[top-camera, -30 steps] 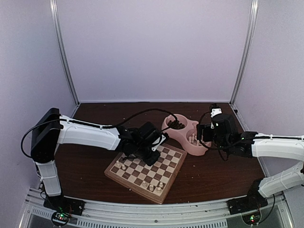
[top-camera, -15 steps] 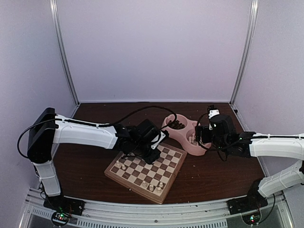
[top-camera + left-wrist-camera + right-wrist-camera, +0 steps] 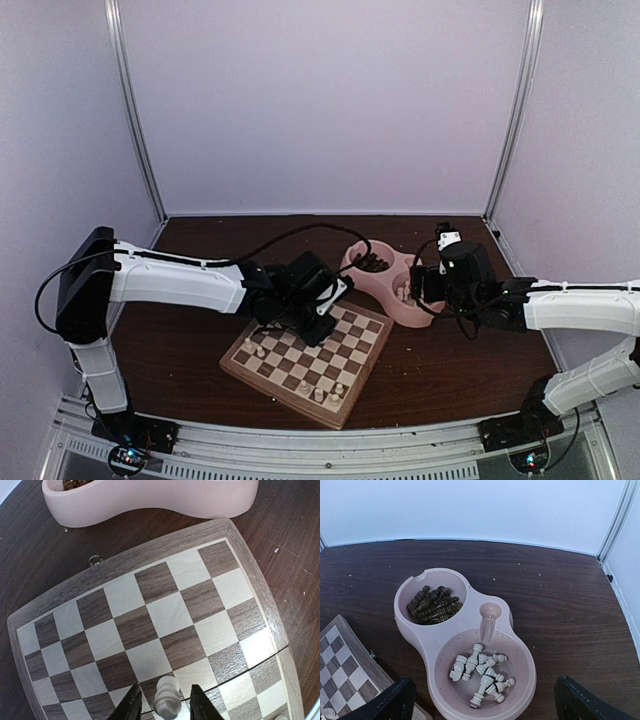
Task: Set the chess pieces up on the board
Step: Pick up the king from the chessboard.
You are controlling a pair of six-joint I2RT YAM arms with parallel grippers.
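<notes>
The board (image 3: pixel 310 362) lies in front of the arms, with a few cream chess pieces (image 3: pixel 255 348) on its near-left squares and more near the front corner (image 3: pixel 320 392). In the left wrist view my left gripper (image 3: pixel 166 706) hangs low over the board (image 3: pixel 170 614), jaws parted. A cream piece (image 3: pixel 167 696) stands between the fingers with a small gap on each side. My right gripper (image 3: pixel 484 697) is wide open and empty above the pink bowl (image 3: pixel 470 626). Several cream pieces (image 3: pixel 482 672) lie in the bowl's near compartment.
The bowl's far compartment holds several dark brown pieces (image 3: pixel 432 605). The bowl (image 3: pixel 385 282) sits just behind the board's right corner. The brown table (image 3: pixel 460 360) is enclosed by pale walls with metal posts (image 3: pixel 135 110). A cable (image 3: pixel 290 240) arcs over the left arm.
My right gripper has drifted slightly left, over the bowl. My left arm has shifted a little over the board's far-left part.
</notes>
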